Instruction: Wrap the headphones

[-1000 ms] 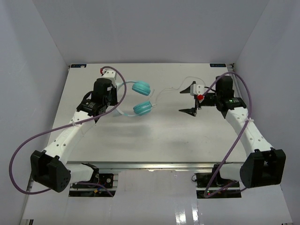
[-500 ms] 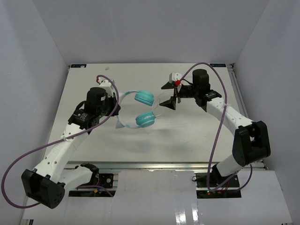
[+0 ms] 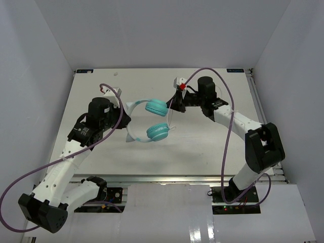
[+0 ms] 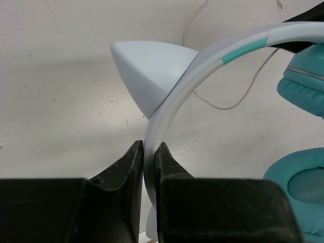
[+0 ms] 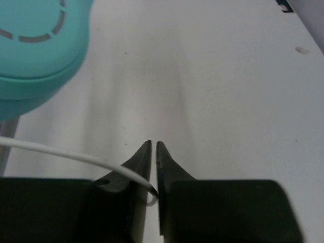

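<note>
Over the last second the right arm had swung left across the table (image 3: 202, 152), carrying its claw from well to the right to just beside the headphones (image 3: 158, 132), and the left arm had drawn a little nearer. At left, the left gripper (image 4: 148, 152) was clamped tight on the pale headband (image 4: 202, 63), just below a pointed ear-shaped piece (image 4: 147, 71). The headphones sat left of the table's middle, cups toward the right. The right gripper (image 5: 154, 148) was all but closed, pinching the thin white cord (image 5: 61, 152) beside the far ear cup (image 5: 35, 45).
</note>
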